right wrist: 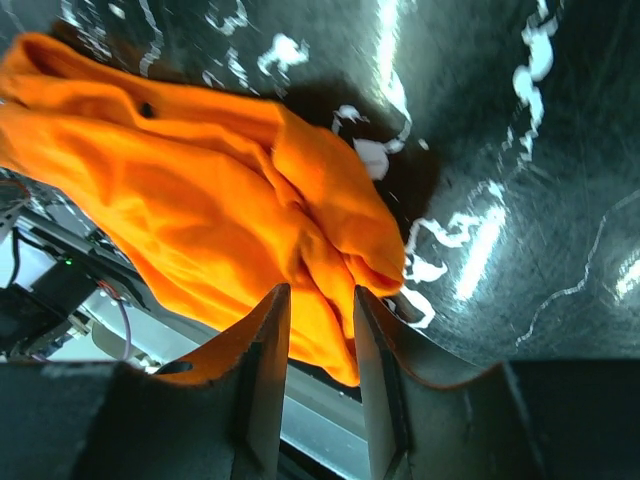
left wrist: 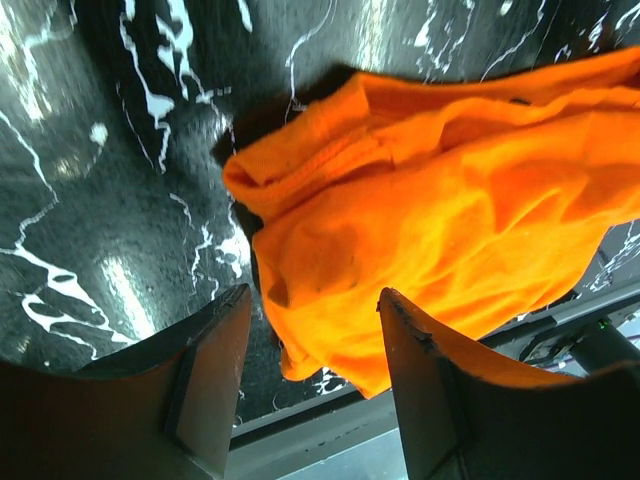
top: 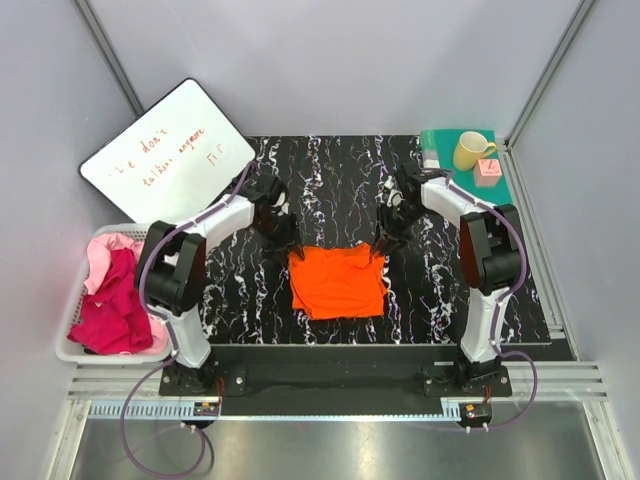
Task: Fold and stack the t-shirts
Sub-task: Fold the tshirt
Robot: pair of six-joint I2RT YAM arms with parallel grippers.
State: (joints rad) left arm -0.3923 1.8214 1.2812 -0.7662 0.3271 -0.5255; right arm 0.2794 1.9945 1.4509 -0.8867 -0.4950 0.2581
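Left gripper (left wrist: 312, 300) gapes wide over the crumpled bright orange cloth t-shirt (left wrist: 450, 200); right gripper (right wrist: 320, 292) hovers part open over its corner. The white rectangular whiteboard (top: 165, 160) reads "we don't… anymore" in red.

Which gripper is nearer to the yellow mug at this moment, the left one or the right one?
Right. The right gripper sits at the right far corner of the orange t-shirt, diagonally from the yellow mug; the left gripper sits at its left far corner, farther off.
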